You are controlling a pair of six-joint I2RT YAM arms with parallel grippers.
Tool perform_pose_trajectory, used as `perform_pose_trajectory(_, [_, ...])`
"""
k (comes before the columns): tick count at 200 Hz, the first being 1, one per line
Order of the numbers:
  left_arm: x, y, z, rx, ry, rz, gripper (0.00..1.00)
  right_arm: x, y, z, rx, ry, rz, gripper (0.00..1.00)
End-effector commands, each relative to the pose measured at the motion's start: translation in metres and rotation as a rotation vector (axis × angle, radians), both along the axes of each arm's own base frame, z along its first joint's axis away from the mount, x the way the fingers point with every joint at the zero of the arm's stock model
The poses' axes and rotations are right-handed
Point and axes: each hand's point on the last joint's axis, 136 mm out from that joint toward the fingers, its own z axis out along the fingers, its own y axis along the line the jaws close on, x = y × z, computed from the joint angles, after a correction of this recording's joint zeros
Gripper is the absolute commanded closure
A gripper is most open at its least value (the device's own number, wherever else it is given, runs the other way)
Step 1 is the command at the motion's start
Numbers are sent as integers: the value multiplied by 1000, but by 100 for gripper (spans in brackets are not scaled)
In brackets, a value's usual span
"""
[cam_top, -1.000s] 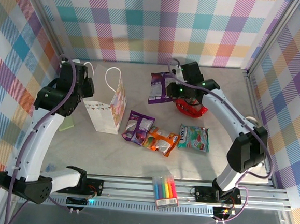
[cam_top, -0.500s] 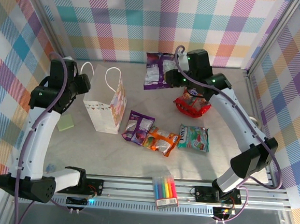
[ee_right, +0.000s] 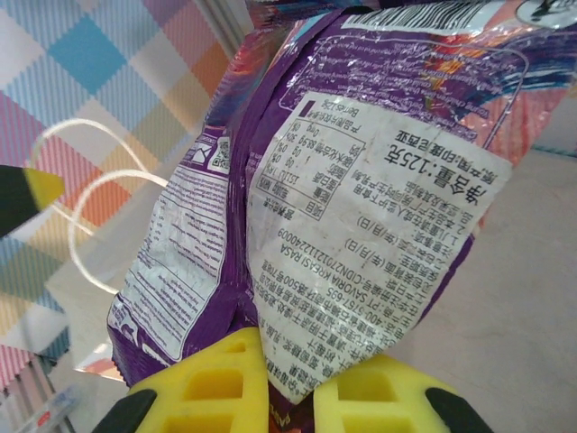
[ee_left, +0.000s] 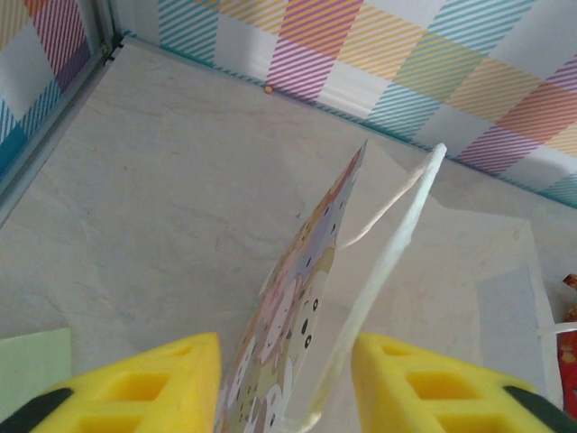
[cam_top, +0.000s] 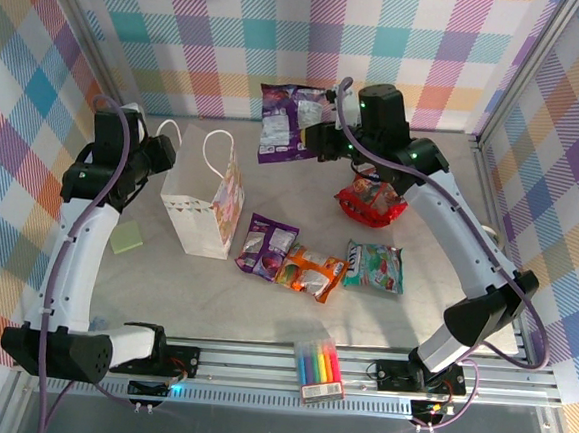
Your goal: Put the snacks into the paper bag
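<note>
A: Right end effector (ee_right: 302, 365) clamped on a purple snack packet (cam_top: 287, 124) — held aloft, right of the paper bag (cam_top: 204, 215)!
B: Left end effector (ee_left: 284, 356) — fingers apart, straddling the bag's top edge.

This was a robot test cell in a lab, not a home. A grey table (cam_top: 213, 301) was boxed in by pastel plaid panels (cam_top: 314, 38) set in metal posts (cam_top: 522, 69). The left arm (cam_top: 65, 259) and right arm (cam_top: 459, 225) were bolted to a slotted aluminium rail (cam_top: 238, 358) along the table's near edge, trailing cables.
</note>
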Motion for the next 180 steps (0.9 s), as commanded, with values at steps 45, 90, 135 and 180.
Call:
perform_pose_trajectory(45, [13, 2, -4, -41, -26, -15, 60, -36, 32, 87, 180, -177, 126, 100])
perform_pose_trajectory(90, [15, 3, -6, -72, -45, -21, 76, -47, 55, 103, 232, -191, 187, 100])
perform_pose_trajectory(135, [16, 0, -7, -93, -52, -41, 86, -56, 83, 113, 275, -193, 250, 100])
perform_pose_trajectory(180, [16, -3, -11, -121, -46, -53, 92, -48, 106, 110, 339, -131, 247, 100])
